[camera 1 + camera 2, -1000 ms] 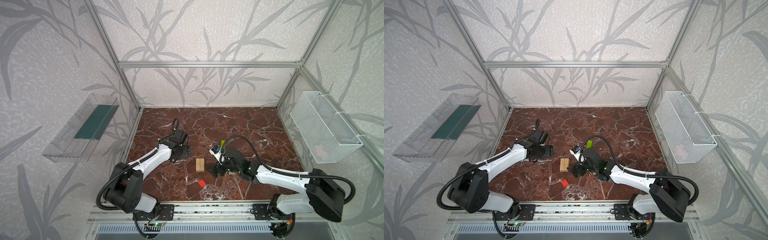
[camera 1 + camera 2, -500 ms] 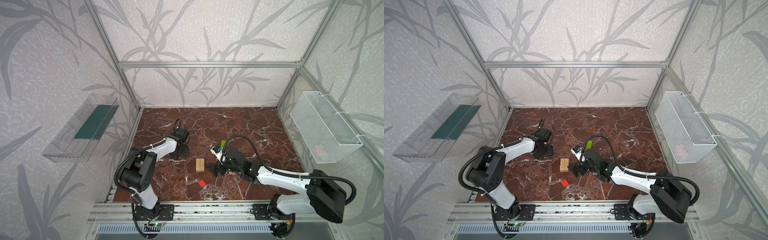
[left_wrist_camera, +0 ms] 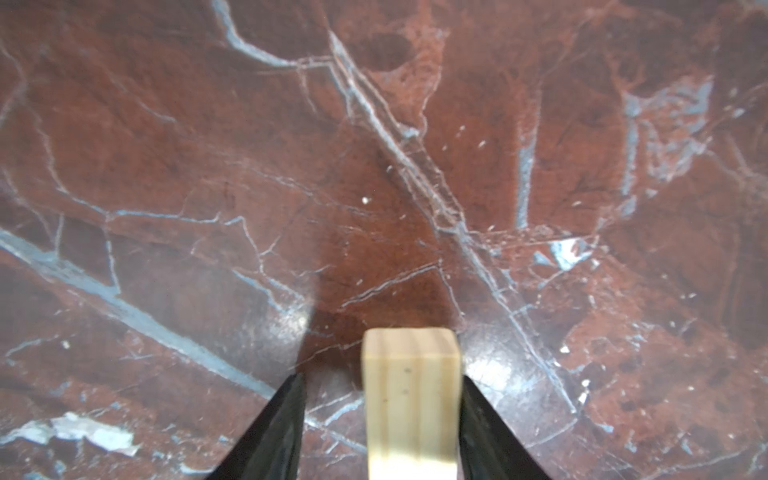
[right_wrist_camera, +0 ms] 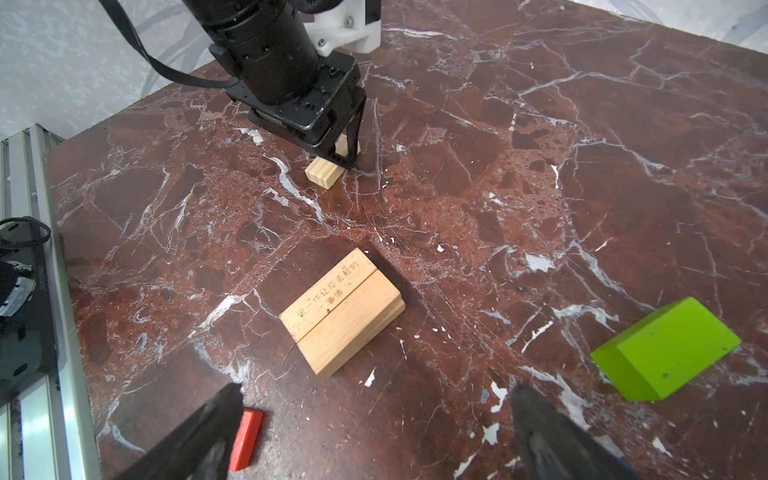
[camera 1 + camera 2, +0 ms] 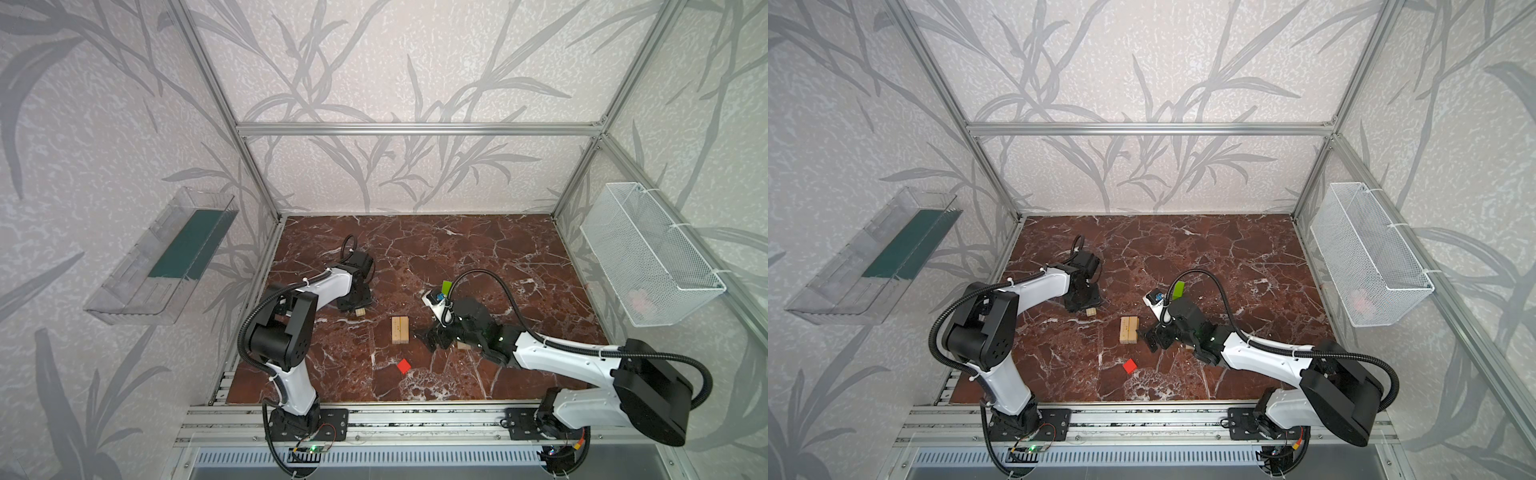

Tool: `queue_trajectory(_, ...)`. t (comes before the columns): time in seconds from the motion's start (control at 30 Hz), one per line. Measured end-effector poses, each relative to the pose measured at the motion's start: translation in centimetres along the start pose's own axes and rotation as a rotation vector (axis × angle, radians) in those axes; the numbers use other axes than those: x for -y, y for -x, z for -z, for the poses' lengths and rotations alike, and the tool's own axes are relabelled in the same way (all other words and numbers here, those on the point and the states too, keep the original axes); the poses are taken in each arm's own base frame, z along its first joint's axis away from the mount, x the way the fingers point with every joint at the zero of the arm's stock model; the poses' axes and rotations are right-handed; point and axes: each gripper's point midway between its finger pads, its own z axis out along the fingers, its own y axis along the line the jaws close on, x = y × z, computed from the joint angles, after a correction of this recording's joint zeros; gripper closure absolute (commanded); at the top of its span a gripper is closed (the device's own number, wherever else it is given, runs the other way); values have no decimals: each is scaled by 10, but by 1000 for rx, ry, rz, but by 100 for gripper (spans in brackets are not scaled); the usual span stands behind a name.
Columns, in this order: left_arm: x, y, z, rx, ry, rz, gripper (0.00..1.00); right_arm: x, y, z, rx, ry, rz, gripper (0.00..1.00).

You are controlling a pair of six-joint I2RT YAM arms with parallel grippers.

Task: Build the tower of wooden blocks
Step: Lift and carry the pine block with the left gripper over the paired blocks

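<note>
Two pale wood planks (image 5: 400,336) (image 5: 1128,330) (image 4: 343,309) lie flat side by side mid-floor; one bears burnt-in writing. A red cube (image 5: 403,366) (image 5: 1129,366) (image 4: 247,438) sits nearer the front. The lime-green block (image 5: 446,286) (image 4: 665,351) lies farther back. My left gripper (image 5: 358,309) (image 3: 381,377) (image 4: 343,160) points down and straddles a single pale plank (image 3: 411,399) (image 4: 324,174) lying on the floor. One finger touches the plank and a gap remains at the other. My right gripper (image 5: 428,338) (image 4: 377,388) is wide open and empty, low over the floor beside the plank pair.
A white wire basket (image 5: 648,257) hangs on the right wall and a clear plastic tray (image 5: 162,257) on the left wall. An aluminium rail (image 5: 374,415) runs along the front edge of the marble floor (image 5: 457,241). Frame posts stand at the back corners.
The left arm's elbow has swung forward and its gripper has come down over the single plank with the jaws narrowing. The right gripper has hardly moved.
</note>
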Motion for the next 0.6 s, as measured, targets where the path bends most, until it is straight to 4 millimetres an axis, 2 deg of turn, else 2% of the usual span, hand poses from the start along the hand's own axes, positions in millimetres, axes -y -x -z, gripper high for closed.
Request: queue_trajectory(0.6,13,-11,2,-21,7,-22,63,2,-1,-1,-4,-9,-1,1)
